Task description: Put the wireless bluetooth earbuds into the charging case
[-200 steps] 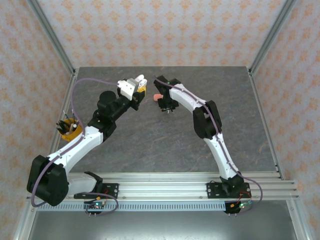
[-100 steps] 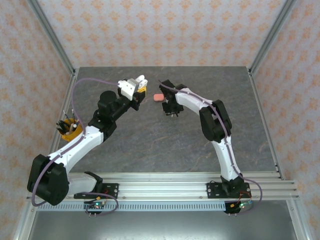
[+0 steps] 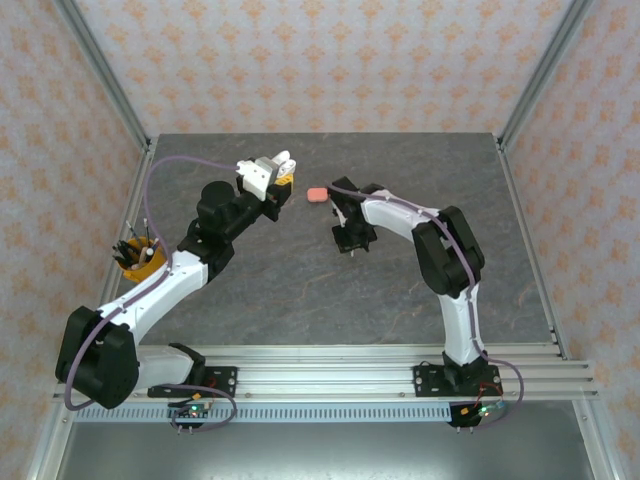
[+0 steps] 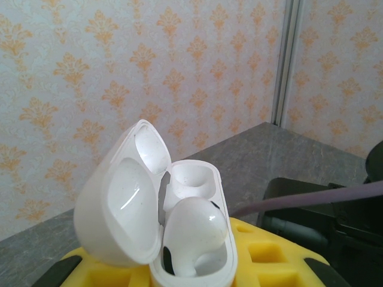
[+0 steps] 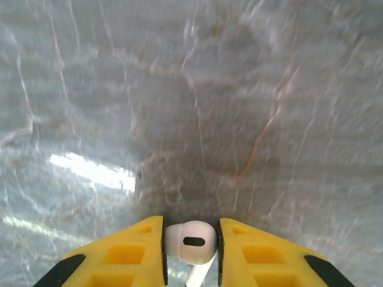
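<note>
Two end effectors each grip something. Slightly open, the left end effector [image 3: 278, 168] holds an open white case [image 4: 122, 203] up near the desk's [image 3: 300, 290] far edge, with one white earbud [image 4: 194, 230] seated inside. Barely parted, the right end effector [image 3: 351, 238] pinches a second earbud [image 5: 190, 241] over the desk's middle.

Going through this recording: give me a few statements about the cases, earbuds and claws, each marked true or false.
1. The white case, held in the left claw, has its lid open. True.
2. Both slots of that case are filled. False: one seated earbud is in it, and the other slot is empty.
3. The right claw grips a loose earbud, which is white. True.
4. The pink case is in the right claw. False: it lies on the table, apart from both claws.
</note>
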